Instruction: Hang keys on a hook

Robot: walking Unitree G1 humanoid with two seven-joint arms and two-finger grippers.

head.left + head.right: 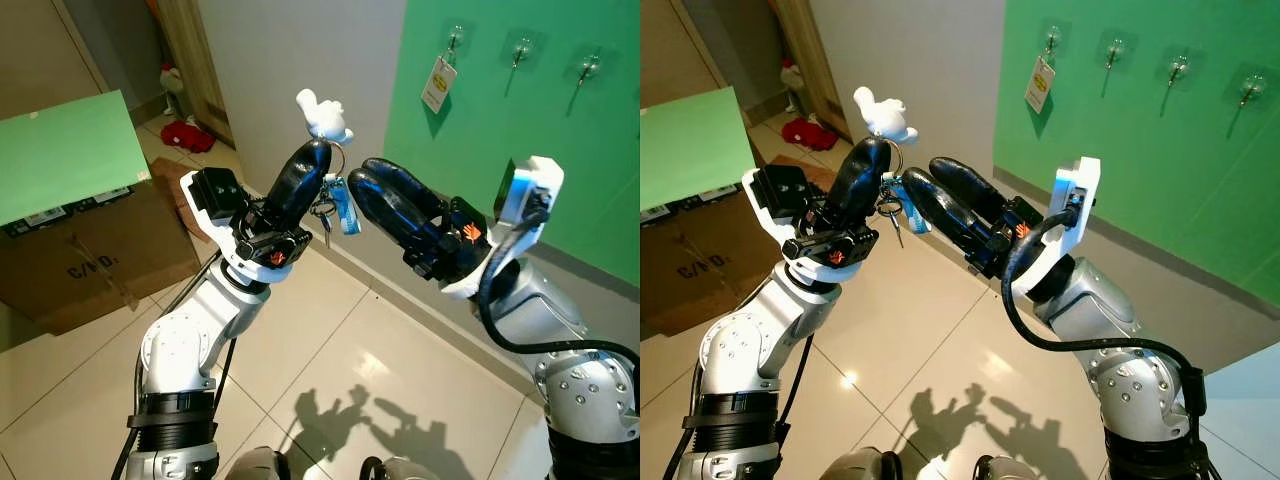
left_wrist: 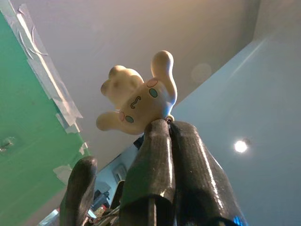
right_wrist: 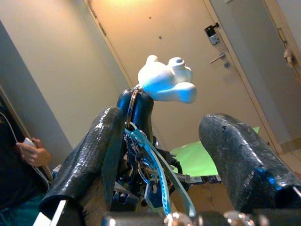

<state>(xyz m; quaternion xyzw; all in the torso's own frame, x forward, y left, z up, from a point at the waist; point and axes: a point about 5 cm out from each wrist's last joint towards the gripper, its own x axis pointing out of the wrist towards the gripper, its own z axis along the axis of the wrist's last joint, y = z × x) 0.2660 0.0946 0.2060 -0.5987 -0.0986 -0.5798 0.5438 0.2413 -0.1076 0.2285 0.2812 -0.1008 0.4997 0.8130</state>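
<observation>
L gripper is raised in front of the robot, fingers pinched tight on the key bunch at the ring. White cartoon figure charm sticks up above the fingertips; keys + blue tag dangle below, on the side facing the R gripper. L wrist cam confirms: both black fingers pressed together right under the charm, no gap.

R gripper is level w/ the L one, tips just beside the hanging keys. Fingers spread apart; in R wrist cam the key ring and blue tag sit between them, close against one finger, other finger well apart. Can't tell if the near finger actually touches the keys.

Green wall panel is ahead to the robot's R, row of hooks near its top. One hook carries a white tag, next hook and the one after are bare. Keys are well apart from the hooks, lower and to their left.

Cardboard box w/ green sheet on the floor at L. A person's hand holding a phone shows at the edge of R wrist cam.
</observation>
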